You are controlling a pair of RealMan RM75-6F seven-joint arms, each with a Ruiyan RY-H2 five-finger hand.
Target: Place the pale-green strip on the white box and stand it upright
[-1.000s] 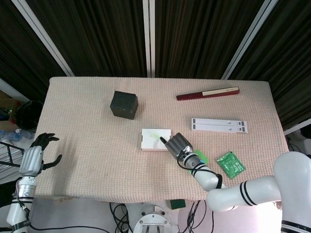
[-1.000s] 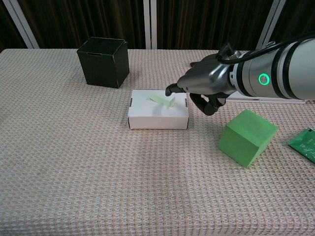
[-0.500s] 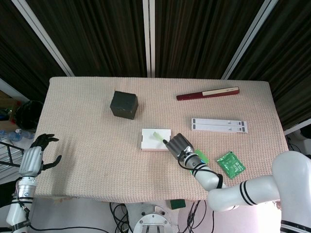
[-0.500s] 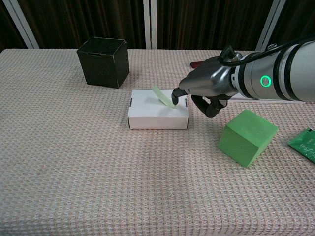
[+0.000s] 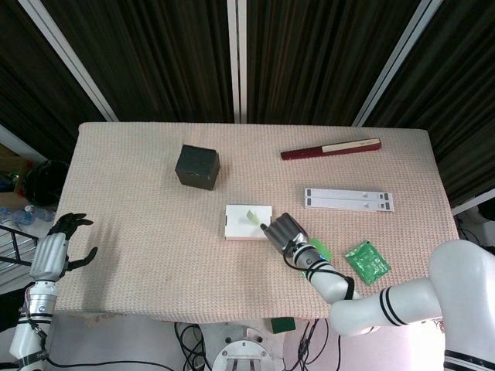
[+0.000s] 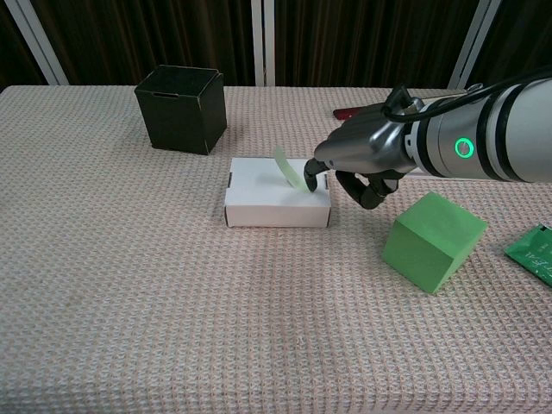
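The white box lies flat near the table's middle, also seen from above as the white box. On its top the pale-green strip rises steeply, leaning left, its lower end at the box's right side. My right hand has one fingertip at that lower end, the other fingers curled below. In the head view the strip shows just left of the right hand. My left hand hangs off the table's left edge, holding nothing, fingers apart.
A black cube box stands behind and left of the white box. A green cube sits right of my right hand, a green packet beyond it. A long white flat pack and a red-and-beige bar lie farther back right.
The strip has been tipped up from lying nearly flat on the box to standing steeply. My right hand shifted slightly right and to the front. The left hand has not moved.
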